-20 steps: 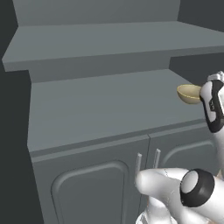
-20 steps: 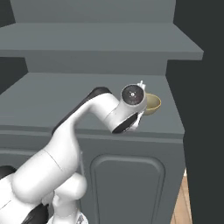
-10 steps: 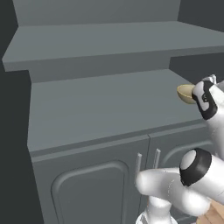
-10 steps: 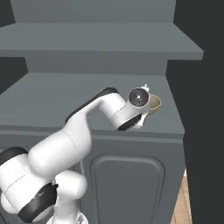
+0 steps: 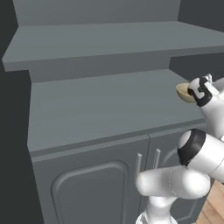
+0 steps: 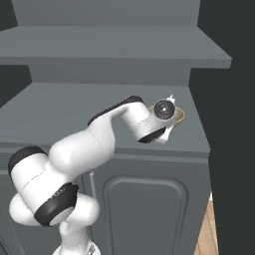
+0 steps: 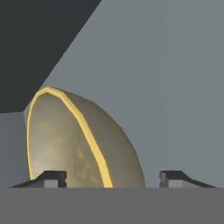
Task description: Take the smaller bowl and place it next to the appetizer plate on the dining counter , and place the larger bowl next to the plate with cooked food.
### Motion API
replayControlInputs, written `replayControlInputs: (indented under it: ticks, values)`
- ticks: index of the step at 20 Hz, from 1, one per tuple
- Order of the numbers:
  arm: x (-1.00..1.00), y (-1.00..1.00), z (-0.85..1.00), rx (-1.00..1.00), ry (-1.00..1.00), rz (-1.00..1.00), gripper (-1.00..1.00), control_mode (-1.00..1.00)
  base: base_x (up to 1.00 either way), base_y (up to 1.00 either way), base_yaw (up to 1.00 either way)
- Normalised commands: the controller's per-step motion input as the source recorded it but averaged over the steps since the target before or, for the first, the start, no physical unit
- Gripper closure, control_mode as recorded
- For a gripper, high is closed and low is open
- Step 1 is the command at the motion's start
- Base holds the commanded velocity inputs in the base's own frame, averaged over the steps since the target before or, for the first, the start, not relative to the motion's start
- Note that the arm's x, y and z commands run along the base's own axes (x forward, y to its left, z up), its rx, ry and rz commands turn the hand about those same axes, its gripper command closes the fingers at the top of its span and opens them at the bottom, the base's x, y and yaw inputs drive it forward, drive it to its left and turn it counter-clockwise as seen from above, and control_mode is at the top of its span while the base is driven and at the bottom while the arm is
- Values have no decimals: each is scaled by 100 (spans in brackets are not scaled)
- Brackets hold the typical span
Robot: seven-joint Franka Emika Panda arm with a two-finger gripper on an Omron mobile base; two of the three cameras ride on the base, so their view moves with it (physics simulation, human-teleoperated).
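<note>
Flat, even rendered light, soft shadows under the shelf, slightly blurry.

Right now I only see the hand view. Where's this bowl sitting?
Observer: The bowl sits near the right end of a long grey counter.
Operator: What's under the counter?
Observer: Grey cabinet doors with thin handles.
Operator: Is anything up above?
Observer: Yes, a grey shelf runs along behind the counter, one step higher.
</note>
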Motion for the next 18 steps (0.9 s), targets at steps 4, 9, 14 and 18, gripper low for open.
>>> replayControlInputs:
  ticks: [4, 9, 14, 18]
  values:
    - [39, -3, -15, 0, 0, 0, 100, -100, 0, 0, 0]
    - [-3, -3, -14, 0, -8, 0, 100, -100, 0, 0, 0]
    - [-78, 3, -2, 2, -27, 0, 100, -100, 0, 0, 0]
    - [-96, 46, 6, 0, -21, -1, 100, -100, 0, 0, 0]
